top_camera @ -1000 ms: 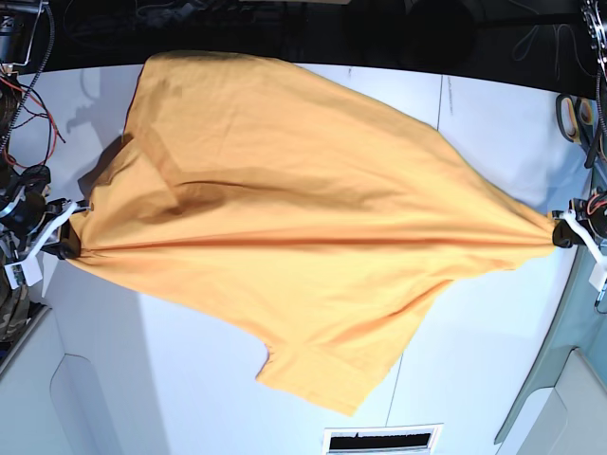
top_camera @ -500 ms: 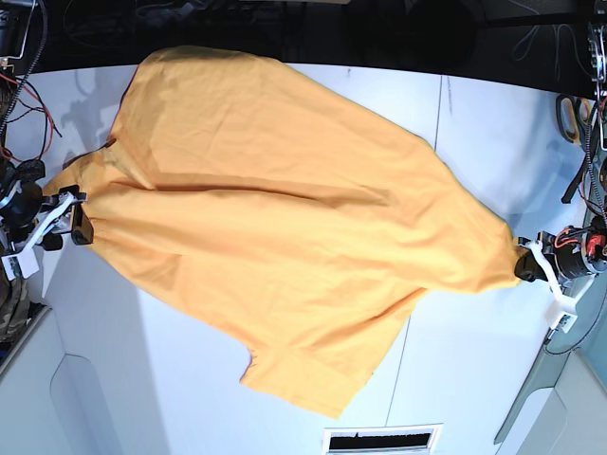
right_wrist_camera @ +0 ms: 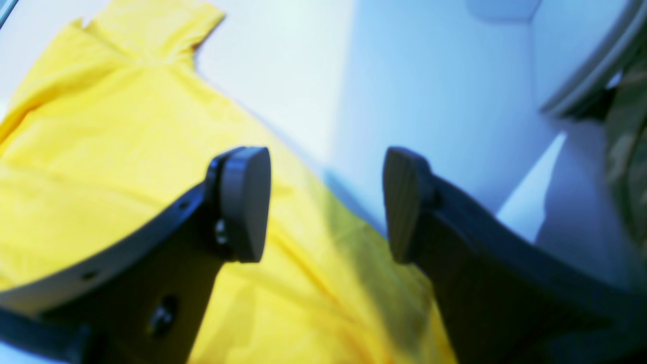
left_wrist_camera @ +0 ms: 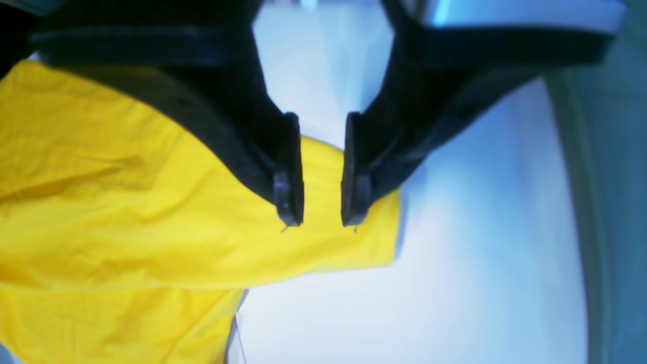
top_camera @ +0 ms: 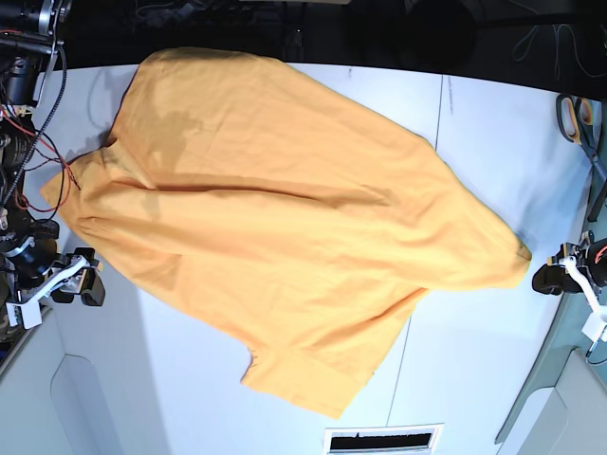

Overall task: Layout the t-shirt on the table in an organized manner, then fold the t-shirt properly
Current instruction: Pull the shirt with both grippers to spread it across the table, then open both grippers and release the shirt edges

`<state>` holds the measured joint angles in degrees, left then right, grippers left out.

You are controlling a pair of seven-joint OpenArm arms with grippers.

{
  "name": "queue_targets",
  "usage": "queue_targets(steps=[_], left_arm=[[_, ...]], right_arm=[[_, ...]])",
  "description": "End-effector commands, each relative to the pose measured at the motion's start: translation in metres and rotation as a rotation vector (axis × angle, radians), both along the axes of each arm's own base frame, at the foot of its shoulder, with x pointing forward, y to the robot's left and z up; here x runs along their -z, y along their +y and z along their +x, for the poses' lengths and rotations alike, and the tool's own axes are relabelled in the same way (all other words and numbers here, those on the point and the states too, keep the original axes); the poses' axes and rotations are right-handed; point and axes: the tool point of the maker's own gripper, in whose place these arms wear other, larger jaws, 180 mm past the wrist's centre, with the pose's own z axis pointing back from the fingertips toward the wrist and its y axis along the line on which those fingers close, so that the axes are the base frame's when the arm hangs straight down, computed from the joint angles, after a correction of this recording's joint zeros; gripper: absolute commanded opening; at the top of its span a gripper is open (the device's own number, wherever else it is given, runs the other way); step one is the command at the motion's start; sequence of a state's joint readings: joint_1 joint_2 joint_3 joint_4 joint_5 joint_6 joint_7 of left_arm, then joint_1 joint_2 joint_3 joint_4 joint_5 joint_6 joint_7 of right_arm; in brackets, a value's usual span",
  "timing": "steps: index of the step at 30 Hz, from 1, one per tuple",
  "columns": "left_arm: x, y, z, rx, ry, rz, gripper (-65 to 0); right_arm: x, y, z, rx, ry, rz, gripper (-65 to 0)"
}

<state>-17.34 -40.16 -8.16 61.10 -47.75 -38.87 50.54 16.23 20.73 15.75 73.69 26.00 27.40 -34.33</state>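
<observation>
The orange-yellow t-shirt [top_camera: 275, 218] lies spread across the white table [top_camera: 474, 379], one sleeve pointing toward the near edge. My left gripper [top_camera: 550, 279] hovers just off the shirt's right corner. In the left wrist view its fingers [left_wrist_camera: 290, 202] stand slightly apart above the cloth [left_wrist_camera: 126, 217], holding nothing. My right gripper [top_camera: 88, 289] sits just off the shirt's left edge. Seen from the right wrist, that gripper [right_wrist_camera: 323, 207] is wide open over the fabric [right_wrist_camera: 101, 126], nothing between its pads [right_wrist_camera: 245, 202].
Scissors [top_camera: 579, 118] lie at the far right edge. A slotted vent [top_camera: 382, 440] sits at the near edge. Cables [top_camera: 38, 142] hang at the left. Camouflage fabric [right_wrist_camera: 627, 151] shows beyond the table's side. A thin dark seam [top_camera: 439, 114] crosses the tabletop.
Both grippers opened, let go of the shirt's stretched corners and drew back outward. The shirt slackened and settled flat on the table.
</observation>
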Motion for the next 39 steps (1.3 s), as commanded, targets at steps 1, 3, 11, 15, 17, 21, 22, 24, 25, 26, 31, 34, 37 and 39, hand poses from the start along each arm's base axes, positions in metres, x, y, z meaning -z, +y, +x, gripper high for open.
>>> queue_targets(steps=[1,3,11,15,17,21,22,24,25,26,31,34,37,39], left_arm=[[-0.022,0.011,0.007,-0.009,-0.064,0.007,-48.2],[-0.014,0.02,-0.002,-0.053,-0.045,0.003,-48.2],[0.052,-0.005,-0.074,-0.049,0.135,-0.141,-44.4],[0.057,-0.05,-0.092,-0.014,0.147,-0.322,-44.6],[0.056,-0.073,-0.096,0.032,0.131,-0.333,-44.6],[0.066,-0.107,-0.103,0.082,0.128,-0.321,-44.6],[0.072,-0.108,-0.104,0.081,0.133,-0.301,-44.6],[0.077,-0.106,-0.103,0.073,0.121,-0.262,-44.5],[0.077,-0.103,-0.101,0.069,0.113,-0.245,-44.5],[0.076,-0.099,-0.1,0.059,0.102,-0.232,-44.5],[0.056,-0.058,-0.086,-0.063,-0.004,-0.214,-44.6],[0.062,-0.035,-0.083,-0.165,-0.018,-0.153,-44.5],[0.076,-0.017,-0.079,-0.276,-0.007,-0.133,-44.5],[0.084,-0.02,-0.074,-0.301,0.005,-0.169,-43.0]], right_arm=[[-0.02,-0.003,0.019,0.019,-0.076,0.024,-30.3],[-0.007,0.0,0.026,0.042,-0.059,0.064,-30.3],[0.052,0.014,0.041,0.11,0.011,0.116,-30.5],[0.063,0.025,0.037,0.071,0.04,0.127,-40.4],[0.065,0.025,0.036,0.059,0.05,0.097,-47.0],[0.068,0.027,0.034,0.04,0.061,0.073,-47.6],[0.067,0.027,0.034,0.038,0.059,0.076,-47.7],[0.066,0.026,0.035,0.039,0.056,0.074,-49.0],[0.065,0.026,0.035,0.038,0.054,0.072,-50.7],[0.064,0.026,0.036,0.036,0.054,0.069,-52.7],[0.051,0.031,0.035,0.012,0.062,0.08,-54.2],[0.036,0.044,0.032,-0.026,0.049,0.128,-54.2],[0.021,0.063,0.03,-0.095,0.048,0.2,-53.8],[0.015,0.072,0.028,-0.12,0.056,0.248,-50.9]])
